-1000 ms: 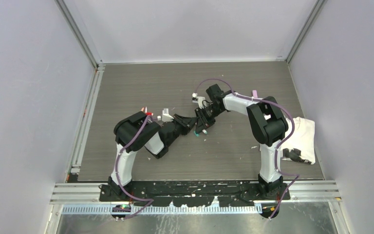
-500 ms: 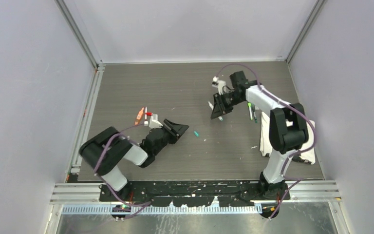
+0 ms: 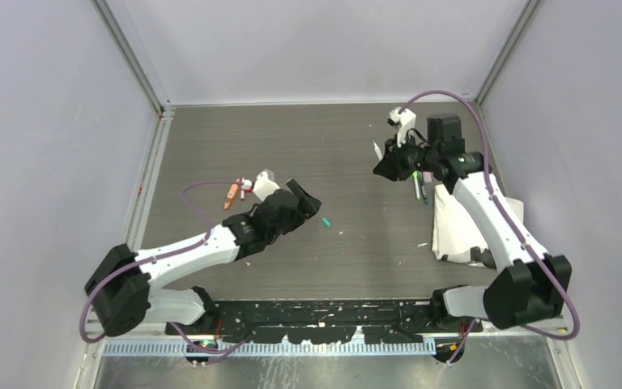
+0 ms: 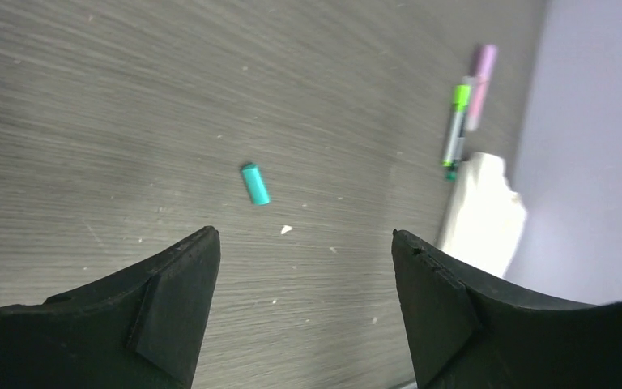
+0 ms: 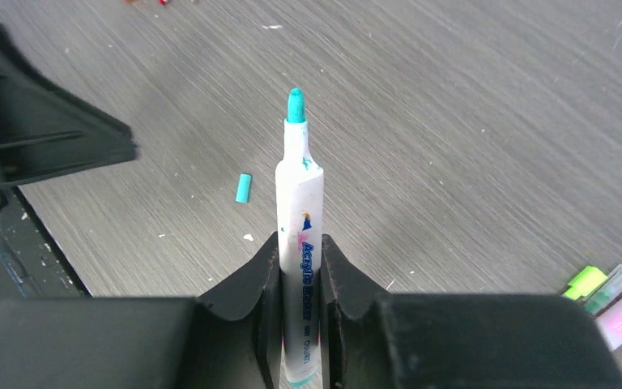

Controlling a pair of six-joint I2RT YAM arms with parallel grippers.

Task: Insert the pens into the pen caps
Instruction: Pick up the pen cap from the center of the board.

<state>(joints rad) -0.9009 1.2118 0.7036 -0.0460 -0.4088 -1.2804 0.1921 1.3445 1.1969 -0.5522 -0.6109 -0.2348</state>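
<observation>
- Mid-worktop, ahead of left gripper (image 4: 301,243), jaws spread wide and empty: teal cap (image 4: 254,184), lying flat.
- Far right: right gripper (image 5: 300,243) clamps teal-tipped marker (image 5: 298,162) by barrel, tip bare.
- Handling: cap looks light, rigid, probably slippery; pinch across its sides.

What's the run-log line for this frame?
left hand open, empty | right hand shut on teal pen, uncapped | teal cap loose on table

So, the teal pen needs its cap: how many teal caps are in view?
1: the teal cap lies loose on the table, just ahead of the open left gripper. More could lie out of sight.
</observation>
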